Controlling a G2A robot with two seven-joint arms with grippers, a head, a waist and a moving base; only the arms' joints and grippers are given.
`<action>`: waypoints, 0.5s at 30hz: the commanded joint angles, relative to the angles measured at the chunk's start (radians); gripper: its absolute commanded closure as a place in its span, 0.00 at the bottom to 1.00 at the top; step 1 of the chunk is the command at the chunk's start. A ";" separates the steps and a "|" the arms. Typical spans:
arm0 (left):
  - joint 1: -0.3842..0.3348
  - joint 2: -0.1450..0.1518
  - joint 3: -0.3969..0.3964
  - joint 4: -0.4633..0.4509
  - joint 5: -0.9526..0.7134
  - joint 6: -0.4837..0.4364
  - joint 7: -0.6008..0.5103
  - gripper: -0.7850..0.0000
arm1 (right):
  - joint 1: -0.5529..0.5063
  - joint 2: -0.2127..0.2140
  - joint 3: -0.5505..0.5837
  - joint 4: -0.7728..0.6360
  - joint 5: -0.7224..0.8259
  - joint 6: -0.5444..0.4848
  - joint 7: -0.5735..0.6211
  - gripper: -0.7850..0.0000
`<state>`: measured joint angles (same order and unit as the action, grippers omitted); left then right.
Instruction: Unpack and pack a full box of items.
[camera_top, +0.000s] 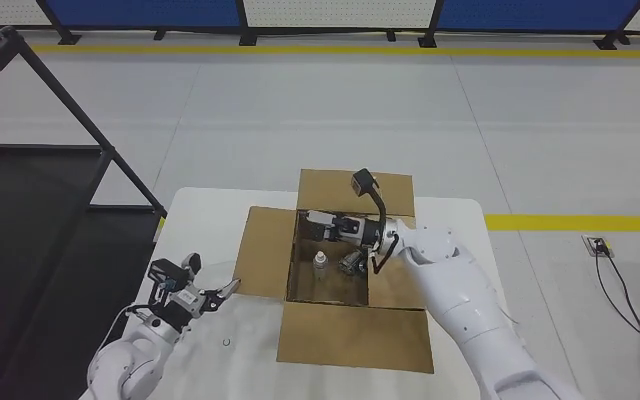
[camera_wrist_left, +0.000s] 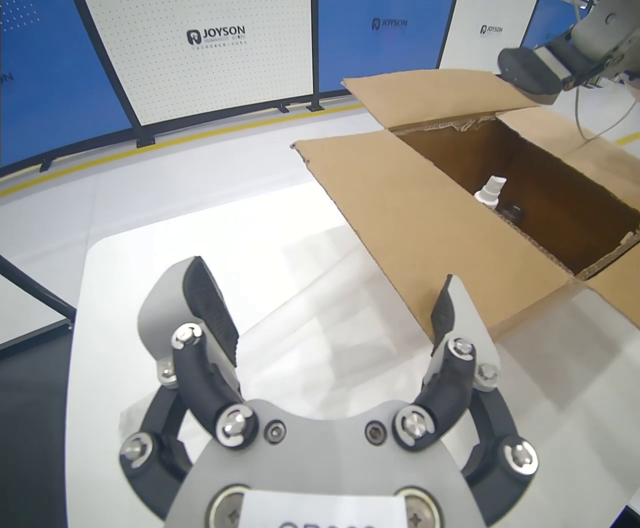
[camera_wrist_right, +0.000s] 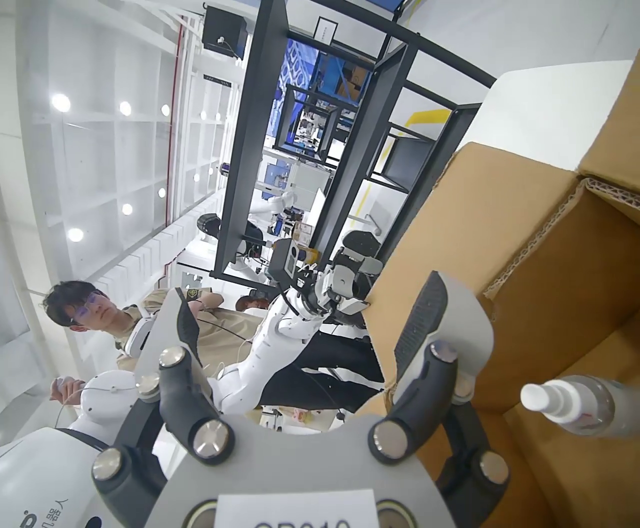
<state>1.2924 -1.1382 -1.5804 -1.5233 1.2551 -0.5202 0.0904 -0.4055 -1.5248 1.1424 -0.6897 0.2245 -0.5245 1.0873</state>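
An open cardboard box (camera_top: 340, 335) stands mid-table with its flaps spread out. Inside it stands a clear spray bottle (camera_top: 319, 262) with a white cap, and a dark item (camera_top: 350, 263) lies beside it. My right gripper (camera_top: 314, 221) is open over the box's far inner corner. In the right wrist view the right gripper (camera_wrist_right: 305, 305) has a wall of the box (camera_wrist_right: 525, 240) beside its right finger and the spray bottle (camera_wrist_right: 575, 402) close by. My left gripper (camera_top: 212, 277) hangs open and empty over the table left of the box. The left wrist view shows the left gripper (camera_wrist_left: 324, 280), the box (camera_wrist_left: 425, 225) and the spray bottle (camera_wrist_left: 489, 192).
The white table (camera_top: 200, 215) has bare room left of the box. A small round thing (camera_top: 228, 343) lies on it near the left arm. A black metal frame (camera_top: 70, 120) stands beside the table's left edge.
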 joint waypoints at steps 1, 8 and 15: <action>0.009 0.001 -0.003 -0.021 -0.001 0.005 0.006 0.00 | -0.019 0.009 0.012 -0.033 -0.004 0.014 0.000 0.00; 0.044 0.002 -0.025 -0.109 -0.013 0.052 0.047 0.00 | -0.057 0.030 0.036 -0.099 -0.018 0.069 -0.012 0.00; 0.074 0.003 -0.072 -0.173 -0.054 0.088 0.079 0.00 | -0.041 0.009 -0.013 -0.085 0.000 0.202 -0.133 0.00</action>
<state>1.3632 -1.1355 -1.6438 -1.6936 1.2103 -0.4319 0.1670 -0.4533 -1.5098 1.1454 -0.7768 0.2259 -0.3450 0.9769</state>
